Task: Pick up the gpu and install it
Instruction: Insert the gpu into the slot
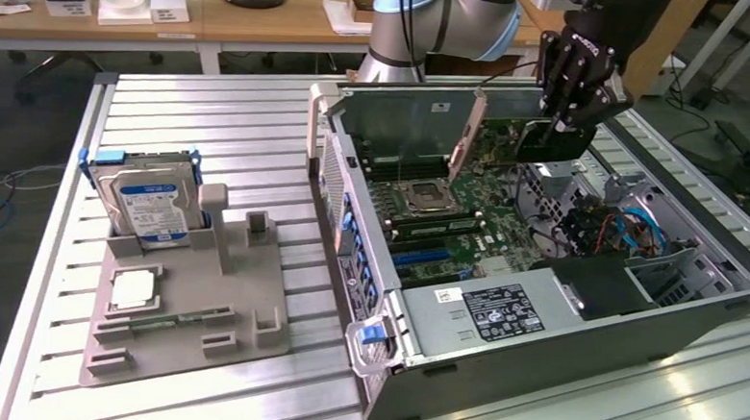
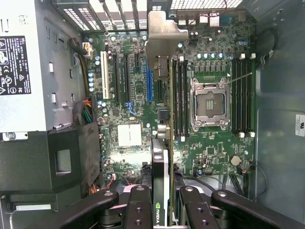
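While its jaws pinched the gpu [image 2: 160, 162] edge-on, the gripper [image 2: 164, 202] hung above the motherboard [image 2: 214, 157] inside the open computer case [image 1: 535, 358]. An NVIDIA mark showed on the card beside the fingers [image 2: 138, 205]. The power supply [image 1: 499, 308] bore a black label, its print unreadable. The hard drive [image 1: 155, 203], blue-white labelled, stood in a grey holder [image 1: 189, 325] well apart.

Near end of the gpu [image 2: 160, 157] hidden inside the tool [image 2: 164, 202]; power supply label [image 2: 12, 64] cut off by the edge
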You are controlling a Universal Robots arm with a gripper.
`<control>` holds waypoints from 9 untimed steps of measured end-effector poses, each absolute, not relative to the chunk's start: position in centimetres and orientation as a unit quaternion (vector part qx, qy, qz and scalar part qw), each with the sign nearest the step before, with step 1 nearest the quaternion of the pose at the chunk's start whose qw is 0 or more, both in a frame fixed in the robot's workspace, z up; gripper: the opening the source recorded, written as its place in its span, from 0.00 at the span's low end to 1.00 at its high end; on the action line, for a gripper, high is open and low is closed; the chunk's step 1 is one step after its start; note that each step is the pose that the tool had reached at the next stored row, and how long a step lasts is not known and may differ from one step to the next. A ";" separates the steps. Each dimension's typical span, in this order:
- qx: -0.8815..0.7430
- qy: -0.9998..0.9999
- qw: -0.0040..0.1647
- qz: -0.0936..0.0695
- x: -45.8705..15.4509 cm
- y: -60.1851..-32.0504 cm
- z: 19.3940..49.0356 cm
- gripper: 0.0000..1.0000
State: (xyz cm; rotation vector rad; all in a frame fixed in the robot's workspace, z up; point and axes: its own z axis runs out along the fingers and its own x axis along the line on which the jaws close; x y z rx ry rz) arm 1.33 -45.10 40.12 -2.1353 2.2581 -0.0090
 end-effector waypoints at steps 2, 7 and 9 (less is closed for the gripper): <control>-0.687 0.726 0.017 -0.003 1.3 -45.1 40.0 0.27; -0.687 0.727 0.017 -0.003 1.3 -45.1 39.9 0.27; -0.687 0.727 0.017 -0.003 1.3 -45.1 39.8 0.27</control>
